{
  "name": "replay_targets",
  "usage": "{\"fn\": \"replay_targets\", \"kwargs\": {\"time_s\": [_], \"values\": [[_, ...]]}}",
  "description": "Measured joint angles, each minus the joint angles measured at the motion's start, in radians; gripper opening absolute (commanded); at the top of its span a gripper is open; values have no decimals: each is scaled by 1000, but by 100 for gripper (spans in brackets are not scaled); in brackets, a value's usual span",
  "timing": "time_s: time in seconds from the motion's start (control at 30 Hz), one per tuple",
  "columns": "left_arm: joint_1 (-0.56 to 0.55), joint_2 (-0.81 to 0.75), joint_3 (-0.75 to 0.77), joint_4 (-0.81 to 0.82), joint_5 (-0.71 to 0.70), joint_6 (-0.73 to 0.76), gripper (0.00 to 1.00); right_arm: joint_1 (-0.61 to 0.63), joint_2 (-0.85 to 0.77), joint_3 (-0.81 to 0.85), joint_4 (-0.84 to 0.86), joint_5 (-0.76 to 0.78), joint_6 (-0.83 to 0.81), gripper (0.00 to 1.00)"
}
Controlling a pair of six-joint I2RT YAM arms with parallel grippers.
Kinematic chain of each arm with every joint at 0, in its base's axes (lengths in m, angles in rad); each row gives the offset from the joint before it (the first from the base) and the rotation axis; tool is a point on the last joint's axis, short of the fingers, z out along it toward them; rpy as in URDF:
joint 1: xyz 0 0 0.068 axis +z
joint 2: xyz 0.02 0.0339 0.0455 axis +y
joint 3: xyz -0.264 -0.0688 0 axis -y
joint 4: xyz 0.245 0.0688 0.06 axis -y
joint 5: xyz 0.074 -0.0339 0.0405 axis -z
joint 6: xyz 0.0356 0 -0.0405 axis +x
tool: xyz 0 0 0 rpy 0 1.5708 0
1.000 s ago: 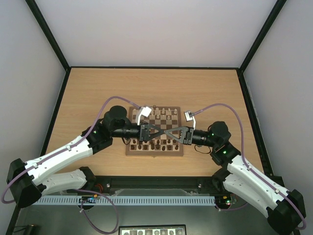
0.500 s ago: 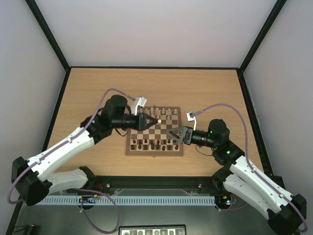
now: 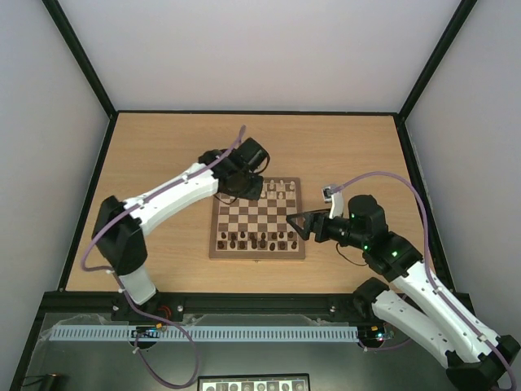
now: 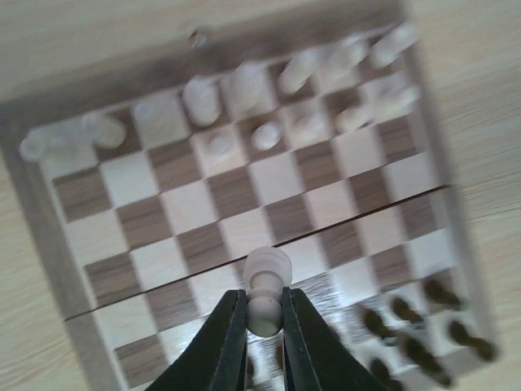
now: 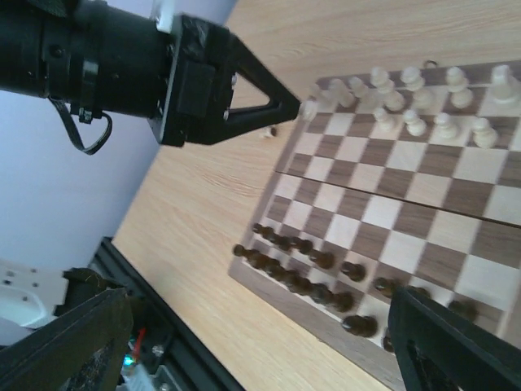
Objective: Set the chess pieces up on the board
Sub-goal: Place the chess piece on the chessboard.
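Note:
The board (image 3: 257, 255) lies mid-table, with pale chess pieces (image 3: 277, 189) along its far rows. My left gripper (image 3: 254, 191) hangs over the far left part of the board. In the left wrist view the left gripper (image 4: 264, 299) is shut on one pale chess piece (image 4: 267, 273), held above the board (image 4: 236, 191), with other pale pieces (image 4: 244, 85) beyond it. My right gripper (image 3: 295, 221) stands open at the board's right side with nothing between its fingers. The right wrist view shows the board (image 5: 391, 204), the pale pieces (image 5: 415, 102) and the left gripper (image 5: 289, 106).
Dark brown chessmen (image 3: 256, 240) fill the board's near rows and also show as dark chessmen (image 5: 301, 277) in the right wrist view. Bare wooden table (image 3: 163, 155) surrounds the board. A black frame (image 3: 106, 98) and pale walls bound the table.
The two grippers were crossed over the board's near half. The right gripper opened and drew back to the right. The left arm swung to the far left of the board with a pale piece.

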Motion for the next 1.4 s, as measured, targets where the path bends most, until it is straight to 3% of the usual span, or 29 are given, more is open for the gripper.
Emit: {"fn": "replay_targets", "kwargs": {"time_s": [0.1, 0.5, 1.4], "values": [[-6, 66, 0, -73, -61, 10, 7, 0, 9, 1, -42, 27, -34, 100], [-5, 122, 0, -103, -156, 46, 8, -9, 39, 1, -64, 37, -87, 99], [88, 303, -14, 46, -114, 143, 8, -73, 61, 1, -63, -39, -112, 99]]}}
